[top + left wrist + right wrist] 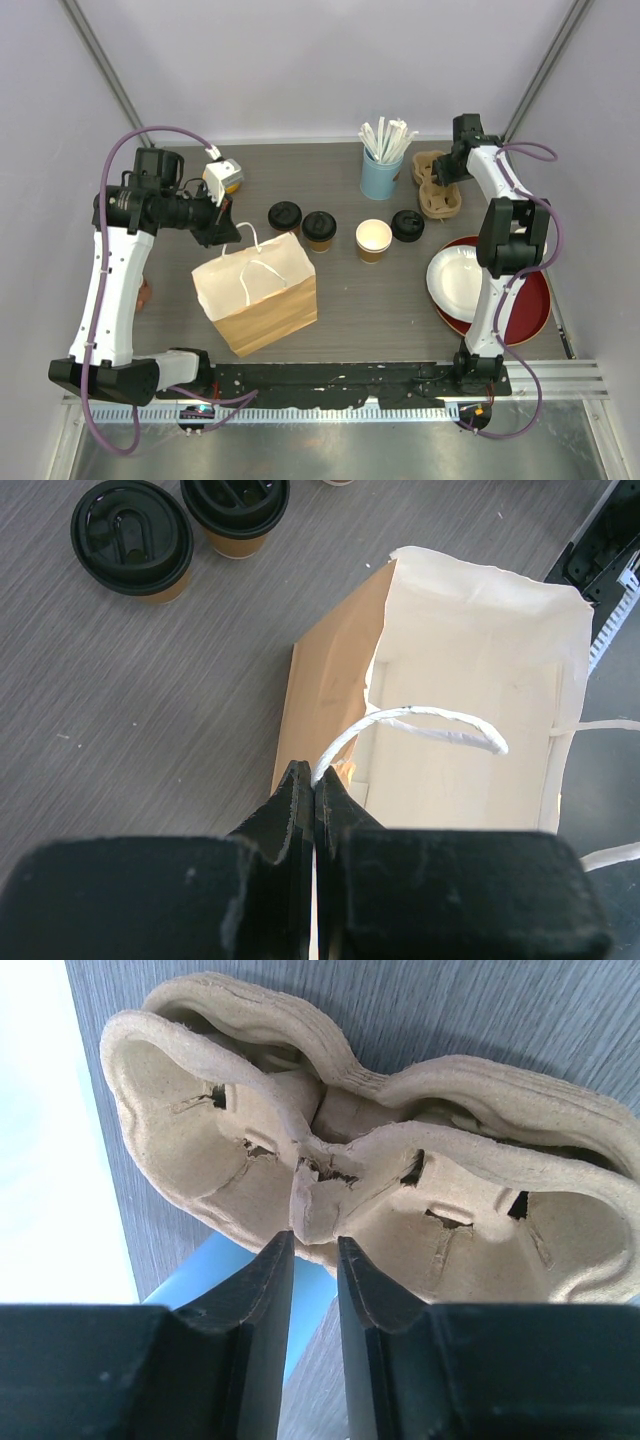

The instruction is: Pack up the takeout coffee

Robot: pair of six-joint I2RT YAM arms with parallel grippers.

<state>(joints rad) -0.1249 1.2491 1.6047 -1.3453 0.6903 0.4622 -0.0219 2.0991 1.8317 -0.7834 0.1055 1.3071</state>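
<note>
The left gripper has its jaws pressed closed on the white twisted-cord handle of the kraft paper bag. The bag stands open on the grey wood-grain counter in front of the left arm, its pale inside showing in the left wrist view. The bag's side carries no print that can be made out.

Two lidded kraft coffee cups stand just beyond the bag, close together: the left cup and the right cup. The raised marks on their black lids are too small to read. To their right stands an open kraft cup, white inside, and just beside it a loose black lid lies flat on the counter.

At the far right, the right gripper holds its jaws a little apart, their tips at the centre ridge of a moulded-pulp cup carrier, which sits nested on another like it. A light-blue cup of white wrapped straws stands just left of the carrier. Nearer the right arm's base, a white paper plate rests on a red plate.
</note>
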